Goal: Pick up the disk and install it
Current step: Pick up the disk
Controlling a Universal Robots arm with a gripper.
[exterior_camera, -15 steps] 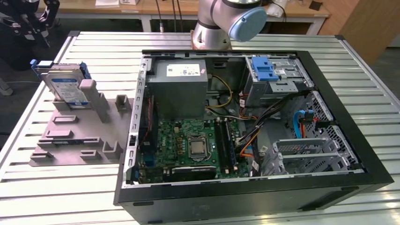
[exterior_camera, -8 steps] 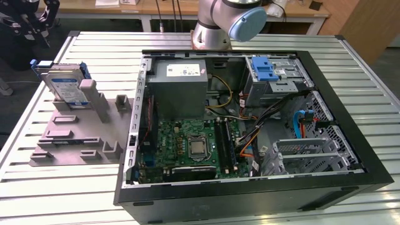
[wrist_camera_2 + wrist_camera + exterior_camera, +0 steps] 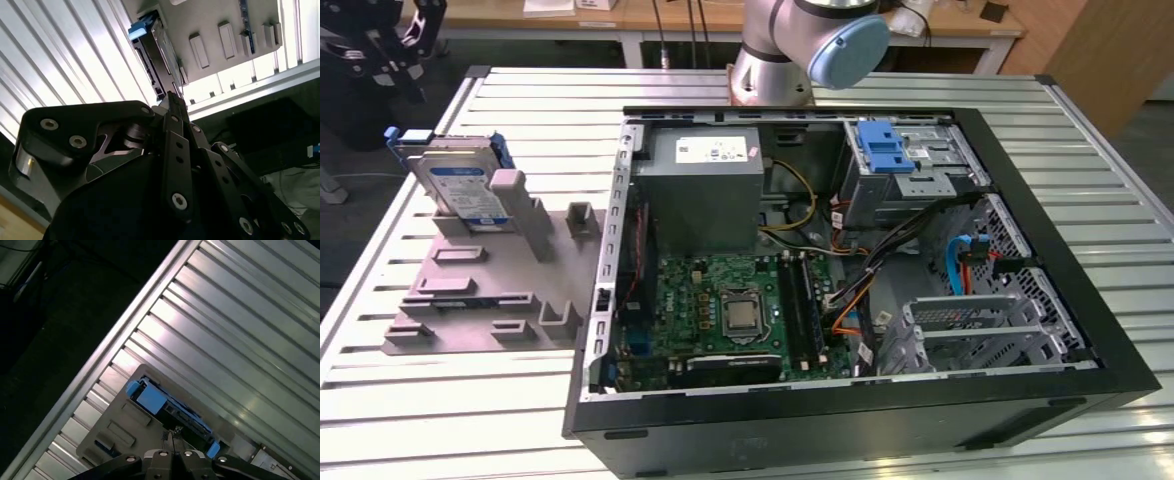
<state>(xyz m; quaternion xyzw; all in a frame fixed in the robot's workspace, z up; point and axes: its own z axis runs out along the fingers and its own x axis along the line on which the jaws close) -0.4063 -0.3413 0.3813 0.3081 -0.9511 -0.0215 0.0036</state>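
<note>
Disk: glossy label, blue plastic rails. Table: ribbed bare metal. Tool: matt black.

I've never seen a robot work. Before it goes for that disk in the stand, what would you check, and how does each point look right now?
1. Disk in place: ok. The disk stands upright in the grey stand.
2. Hand free: ok. The hand holds nothing and hangs apart from the disk.
3. Hand ready to grasp: not ok. Its fingers are shut together.
4. Computer case open: ok. Its insides show.
5. Room in the metal cage: cannot tell.
</note>
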